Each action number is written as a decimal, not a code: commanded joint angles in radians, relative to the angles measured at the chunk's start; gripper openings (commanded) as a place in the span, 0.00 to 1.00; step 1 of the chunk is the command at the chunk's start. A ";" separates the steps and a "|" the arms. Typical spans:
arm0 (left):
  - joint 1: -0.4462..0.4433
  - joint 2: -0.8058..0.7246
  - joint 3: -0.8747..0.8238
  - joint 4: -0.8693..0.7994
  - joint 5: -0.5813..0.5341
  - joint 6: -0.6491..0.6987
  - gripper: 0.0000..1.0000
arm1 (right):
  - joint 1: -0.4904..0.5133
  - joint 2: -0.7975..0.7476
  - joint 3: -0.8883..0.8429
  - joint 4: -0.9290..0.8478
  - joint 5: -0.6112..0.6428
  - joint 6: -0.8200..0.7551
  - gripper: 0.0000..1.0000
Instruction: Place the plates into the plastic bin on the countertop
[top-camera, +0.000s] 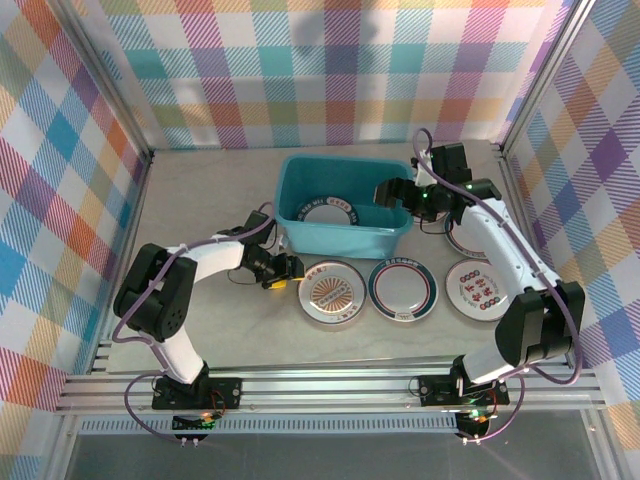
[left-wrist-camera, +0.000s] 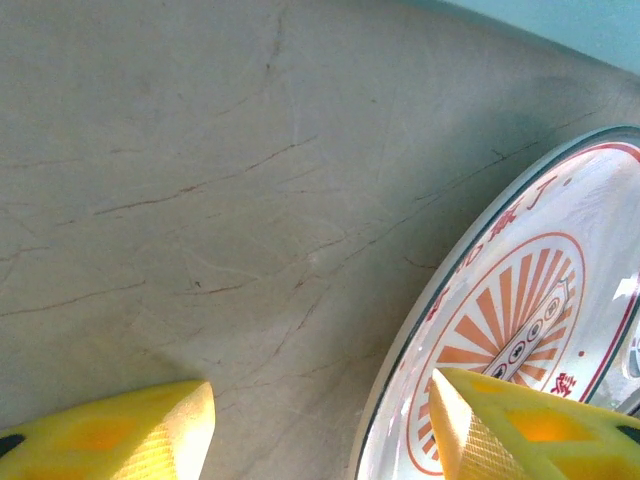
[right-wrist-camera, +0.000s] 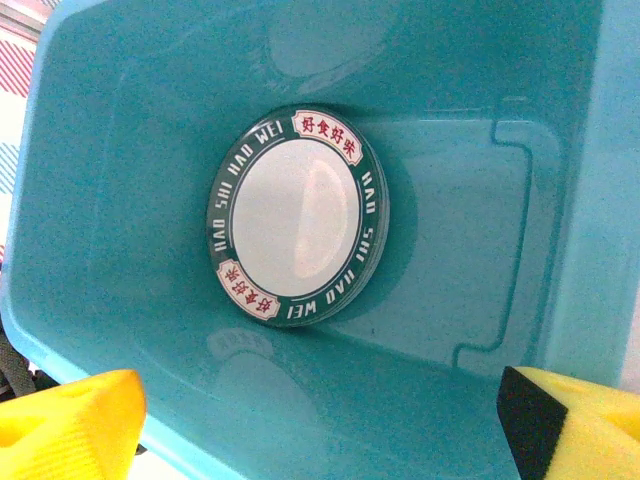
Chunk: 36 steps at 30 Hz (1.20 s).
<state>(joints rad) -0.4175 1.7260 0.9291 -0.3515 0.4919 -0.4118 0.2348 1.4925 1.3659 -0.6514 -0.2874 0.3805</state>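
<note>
The left arm folds out to the left edge of the countertop (top-camera: 200, 330), elbow bent, and its forearm runs back rightward, low over the surface. The left claw (top-camera: 283, 272) sits just short of the bin's near-left corner with its yellow fingers (left-wrist-camera: 120, 435) spread. One finger is over bare marble and the other over the rim of the sunburst plate (top-camera: 333, 293). The plate's edge lies between them and nothing is pinched.

The bin (top-camera: 340, 240) stands toward the back middle of the countertop, its long axis running left to right, a little askew to the back wall. On its floor, toward the left end, a teal-rimmed plate (right-wrist-camera: 295, 215) lies flat and face up. From the right wrist view there may be a second plate under it, though I can't be sure.

In front of the bin three plates lie flat in a left-to-right row: the sunburst plate, a teal-ringed one (top-camera: 402, 289), then an orange-patterned one (top-camera: 477, 290). A fourth plate (top-camera: 462, 240) sits behind that last one, partly under the right arm.

The right arm rises from the near edge and stretches back and leftward. The right claw (top-camera: 388, 192) hangs over the bin's right end, aimed down into it, jaws wide apart and empty.
</note>
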 joint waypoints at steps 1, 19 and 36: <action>-0.093 0.052 -0.042 0.197 0.093 -0.010 0.60 | -0.006 -0.035 -0.024 0.020 -0.004 0.012 0.92; -0.137 -0.100 -0.122 0.144 -0.030 -0.023 0.60 | -0.023 -0.135 -0.143 0.062 -0.020 0.002 0.92; -0.191 0.011 -0.085 0.158 -0.112 -0.038 0.31 | -0.050 -0.161 -0.163 0.061 -0.032 -0.003 0.92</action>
<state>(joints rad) -0.5674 1.6764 0.8490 -0.2565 0.3691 -0.4522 0.1940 1.3499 1.2095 -0.5880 -0.3027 0.3801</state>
